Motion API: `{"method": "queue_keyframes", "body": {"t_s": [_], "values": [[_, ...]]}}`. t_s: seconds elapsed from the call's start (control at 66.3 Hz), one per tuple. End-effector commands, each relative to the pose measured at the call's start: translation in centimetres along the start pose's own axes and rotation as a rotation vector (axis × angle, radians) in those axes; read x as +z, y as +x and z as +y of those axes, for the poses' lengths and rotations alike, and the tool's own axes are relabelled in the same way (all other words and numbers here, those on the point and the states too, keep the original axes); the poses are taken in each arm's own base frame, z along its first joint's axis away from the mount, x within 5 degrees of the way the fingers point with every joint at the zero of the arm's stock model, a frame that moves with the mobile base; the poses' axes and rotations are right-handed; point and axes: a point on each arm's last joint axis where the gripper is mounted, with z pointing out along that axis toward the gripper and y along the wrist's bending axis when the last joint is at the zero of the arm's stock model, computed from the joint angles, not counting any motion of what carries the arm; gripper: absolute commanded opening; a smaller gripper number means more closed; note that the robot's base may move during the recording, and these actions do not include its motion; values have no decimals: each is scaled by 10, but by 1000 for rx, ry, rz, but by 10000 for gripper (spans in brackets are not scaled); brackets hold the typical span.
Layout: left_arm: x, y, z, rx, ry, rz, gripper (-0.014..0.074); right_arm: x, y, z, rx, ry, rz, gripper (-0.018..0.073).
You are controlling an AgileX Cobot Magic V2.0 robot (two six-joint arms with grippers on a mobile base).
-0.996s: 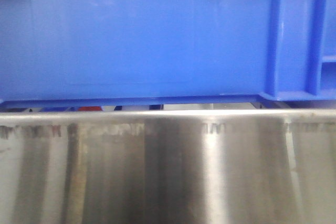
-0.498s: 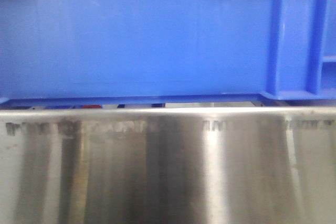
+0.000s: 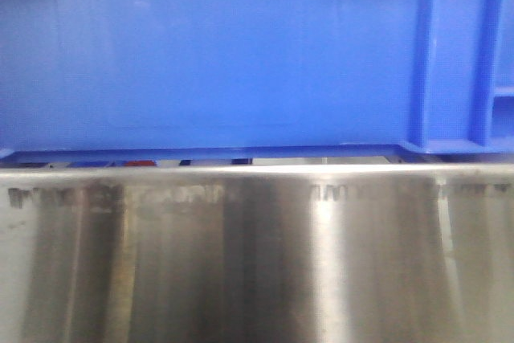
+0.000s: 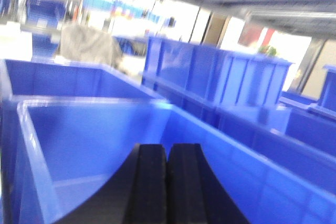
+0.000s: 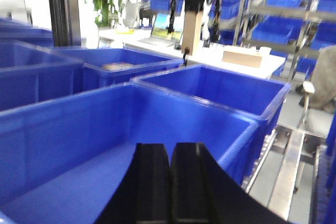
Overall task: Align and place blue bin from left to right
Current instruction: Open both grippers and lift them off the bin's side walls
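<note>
Steel shelving (image 3: 257,263) is carrying the blue bin (image 3: 209,54); stiff, probably light and slick, best gripped at its rim. Left gripper (image 4: 167,182) and right gripper (image 5: 170,182) are hovering closed, empty.

the blue bin (image 3: 209,54) fills the top of the front view, its smooth flat side wall facing the camera, raised vertical ribs framing the right corner. it sits level, base edge just above a brushed metal edge. from the wrists it's upright, open-topped, bare inside (image 4: 94,145) (image 5: 105,129).
</note>
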Motion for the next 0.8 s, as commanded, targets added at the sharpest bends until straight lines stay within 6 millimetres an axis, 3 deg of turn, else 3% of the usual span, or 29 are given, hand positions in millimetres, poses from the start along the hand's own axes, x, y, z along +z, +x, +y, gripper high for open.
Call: {"method": "queue_keyframes", "body": {"t_s": [0.0, 0.181, 0.785], "values": [[-2, -5, -4, 11, 42, -53, -111, -9, -3, -2, -18, -2, -49, -78], [-1, -5, -5, 11, 49, -61, -111, -18, -4, -5, -10, 1, -74, -78], [-1, -5, -4, 12, 48, -60, -111, -18, -4, -5, -10, 1, -74, -78]]}}
